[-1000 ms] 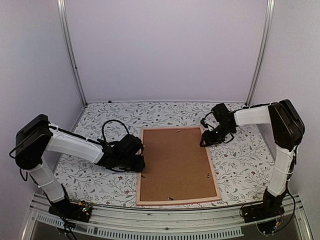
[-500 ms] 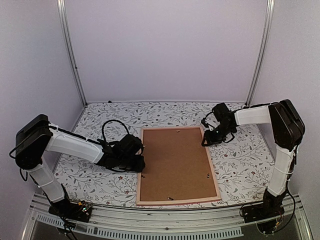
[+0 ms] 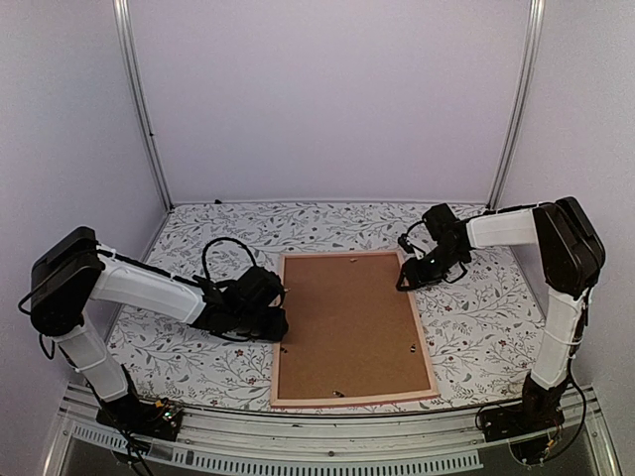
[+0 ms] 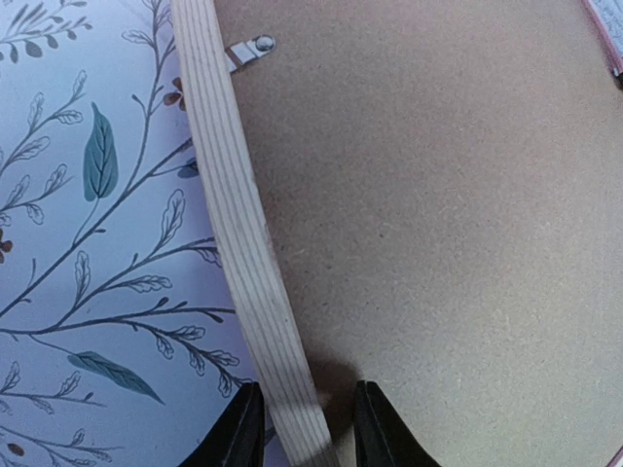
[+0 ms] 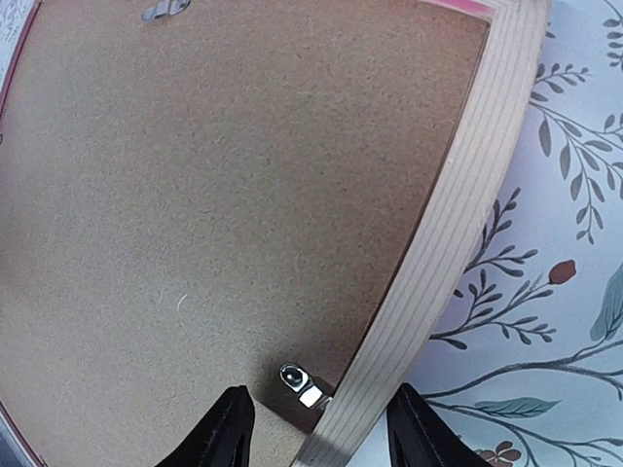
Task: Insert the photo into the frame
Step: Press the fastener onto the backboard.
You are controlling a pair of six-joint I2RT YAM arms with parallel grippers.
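The pink frame (image 3: 425, 342) lies face down on the table, and the brown hardboard backing (image 3: 347, 322) fills its opening. The photo is out of view. My left gripper (image 3: 279, 325) is low at the frame's left edge. In the left wrist view it (image 4: 307, 428) stands open astride the pale wooden rail (image 4: 234, 214), with a gap on the backing side. My right gripper (image 3: 404, 281) is at the upper right edge. In the right wrist view it (image 5: 316, 428) is open astride the rail (image 5: 458, 214), and a small metal clip (image 5: 300, 382) lies between its fingers on the backing (image 5: 214, 195).
The tablecloth with a leaf pattern (image 3: 198, 357) covers the table on both sides of the frame. Other metal clips sit along the rails (image 4: 251, 49) (image 5: 164, 10). White walls and metal posts (image 3: 144, 109) enclose the table on three sides.
My right gripper opened slightly wider at the frame's upper right edge. The left arm and the frame have not moved.
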